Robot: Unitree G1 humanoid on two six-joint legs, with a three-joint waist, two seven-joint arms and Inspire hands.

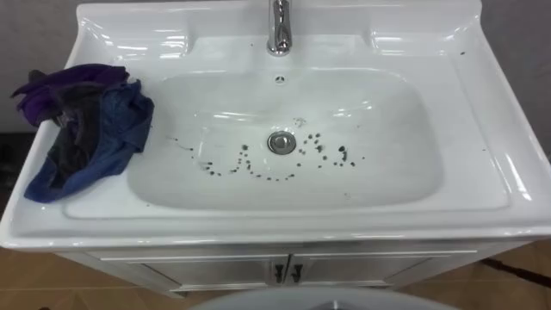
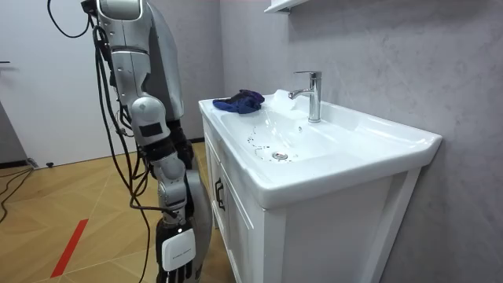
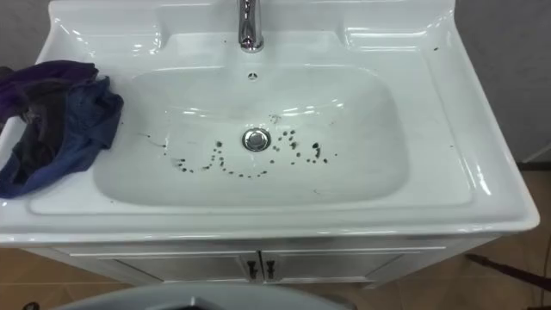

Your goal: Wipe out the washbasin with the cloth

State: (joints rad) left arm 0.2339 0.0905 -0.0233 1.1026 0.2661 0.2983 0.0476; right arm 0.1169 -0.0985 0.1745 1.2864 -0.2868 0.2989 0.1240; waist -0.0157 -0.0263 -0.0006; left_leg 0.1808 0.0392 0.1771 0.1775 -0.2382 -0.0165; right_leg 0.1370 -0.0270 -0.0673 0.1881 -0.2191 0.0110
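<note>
Nearest me, the robot is standing upright at the front of the white vanity cabinet (image 2: 236, 228). Its right hand (image 2: 178, 267) is hanging low beside the cabinet door, the fingers drooping loose and fully open, holding nothing and pointing at the wooden floor. Everything that matters is sitting well above those fingers. The basin (image 1: 482, 185) is lying up and ahead of them, its bowl carrying an arc of dark specks (image 1: 245, 164) that is curling round the drain (image 1: 281, 142). Farther from the fingers, on the basin's left rim, a crumpled blue and purple rag (image 1: 86, 129) is lying untouched, one tail drooping toward the outer edge. Farthest off, the chrome faucet (image 1: 279, 26) is rising at the back. I am judging the wipe as not yet begun. The rag's overhang is worrying me, since a clumsy reach could be nudging it off the rim onto the floor. A wide sweep could also be knocking the faucet or merely smearing the specks toward the drain. The room view is giving me the robot's stance and the dangling hand. The eye views are giving the pattern of the specks and the cabinet's paired door handles (image 1: 287, 273).
</note>
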